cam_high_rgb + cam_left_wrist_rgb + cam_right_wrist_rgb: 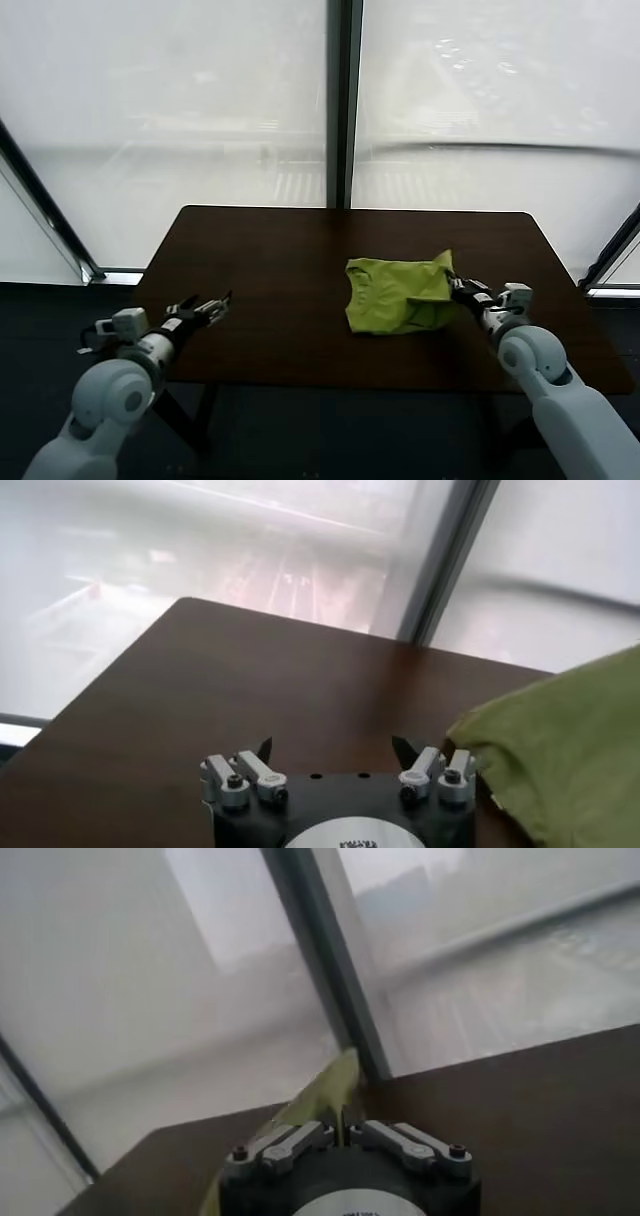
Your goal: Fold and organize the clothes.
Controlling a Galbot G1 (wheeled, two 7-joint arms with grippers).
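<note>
On dark table (pixel 290 260), right claw (pixel 455 285) pinching green T-shirt (pixel 395 295); left claw (pixel 205 310) spread, apart.

A dark brown table (pixel 300 250) stands by big windows (pixel 180 120). Bright white light comes in. The floor (pixel 40 320) is dark.

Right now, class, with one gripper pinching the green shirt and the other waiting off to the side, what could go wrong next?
1. The right gripper pinches only a raised corner of the shirt; the thin fabric could slip free.
2. The shirt lies mostly flat, partly folded, so pulling may drag the whole shirt across the table rather than spread it.
3. The left gripper hangs open, away from the shirt, leaving the far side unheld.
</note>
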